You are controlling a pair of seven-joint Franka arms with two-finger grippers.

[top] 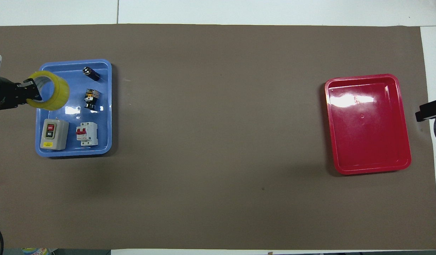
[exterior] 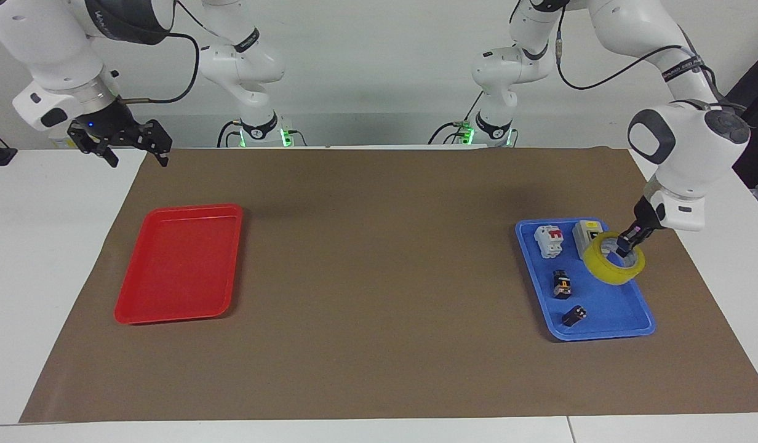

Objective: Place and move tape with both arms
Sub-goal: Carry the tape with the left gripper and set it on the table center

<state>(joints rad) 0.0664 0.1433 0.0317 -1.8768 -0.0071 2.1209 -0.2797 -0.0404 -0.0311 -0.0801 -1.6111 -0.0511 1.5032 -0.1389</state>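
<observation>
Tape point(exterior: 614, 266): yellow roll, lifted clear of blue tray point(exterior: 606, 320), tilted, hanging over the tray's edge toward the L arm's end of table; partly hides the grey switch box in facing view.
L gripper point(exterior: 622, 248): clamped on the roll's wall, one finger inside the core, one outside; up in the air over the tray's edge.
L arm point(exterior: 686, 147): comes down from its base, wrist above the mat just beside the tray.
R gripper point(exterior: 136, 147): jaws wide, holding nothing; up high at the mat's R arm end, level with the red tray. R arm waits.
Blue tray contents: grey switch box point(top: 54, 134) & white breaker w/ red levers point(top: 86, 133) along the tray's edge nearest the robots; small black-yellow part point(top: 90, 98) mid-tray; small dark cylinder point(top: 90, 73) by the tray's farthest edge.
Red tray point(top: 368, 124): on the mat toward the R arm's end, well apart from blue tray.
Brown mat point(top: 218, 141): covers most of the white table point(exterior: 40, 246).
</observation>
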